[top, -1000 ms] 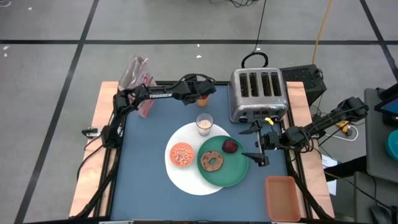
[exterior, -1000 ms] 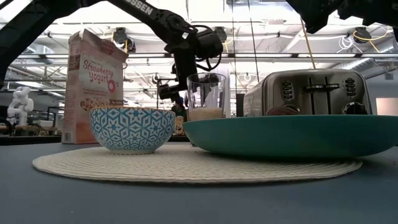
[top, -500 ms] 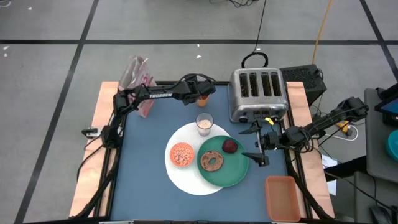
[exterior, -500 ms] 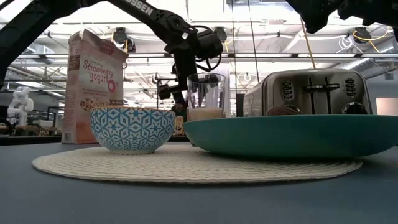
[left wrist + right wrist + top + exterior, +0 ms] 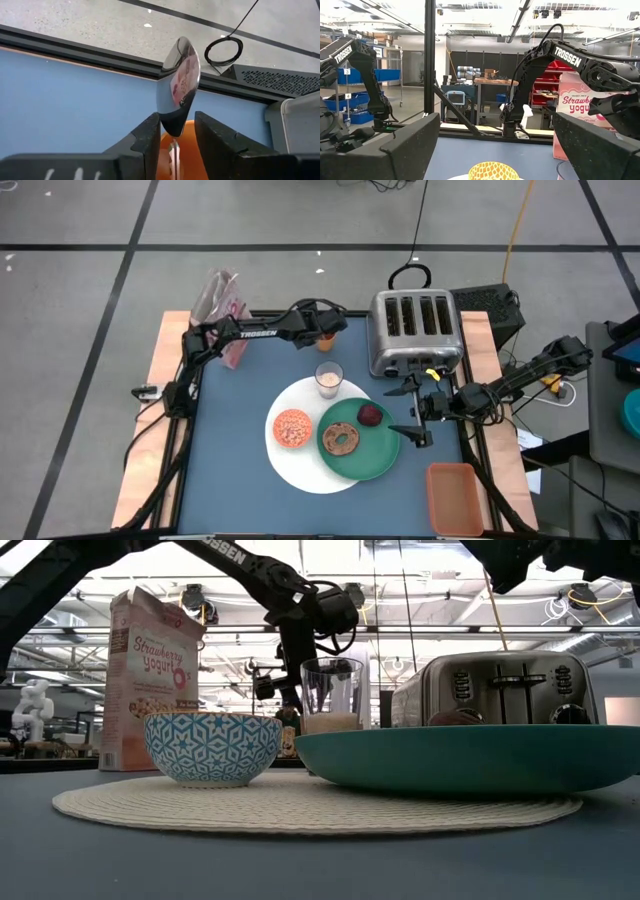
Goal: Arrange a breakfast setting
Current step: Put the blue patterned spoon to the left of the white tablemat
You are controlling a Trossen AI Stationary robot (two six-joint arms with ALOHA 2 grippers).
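The large white plate (image 5: 291, 467) holds the cereal bowl (image 5: 292, 428) and the green plate (image 5: 378, 457), on which lie the brown bagel (image 5: 342, 439) and the dark red fruit (image 5: 370, 415). The milk glass (image 5: 329, 378) stands at the white plate's far rim. My left gripper (image 5: 325, 330) is over the orange cup (image 5: 326, 339) by the far edge, closing on the spoon (image 5: 178, 87), whose bowl points up; its handle is hidden. My right gripper (image 5: 399, 411) is open and empty just right of the green plate. My left gripper has the spoon between its two parted fingers (image 5: 150, 137) where the bowl narrows into the neck (image 5: 174, 131). The fingers slant down from the table's left toward the cup. The spoon stands upright, and its lower part reaches down into the orange cup (image 5: 176, 155).
The silver toaster (image 5: 415, 330) stands at the far right, close to the orange cup. The pink cereal box (image 5: 222, 305) stands at the far left. An orange tray (image 5: 453, 498) sits at the near right corner. The blue table (image 5: 230, 460) lies bare at the near left.
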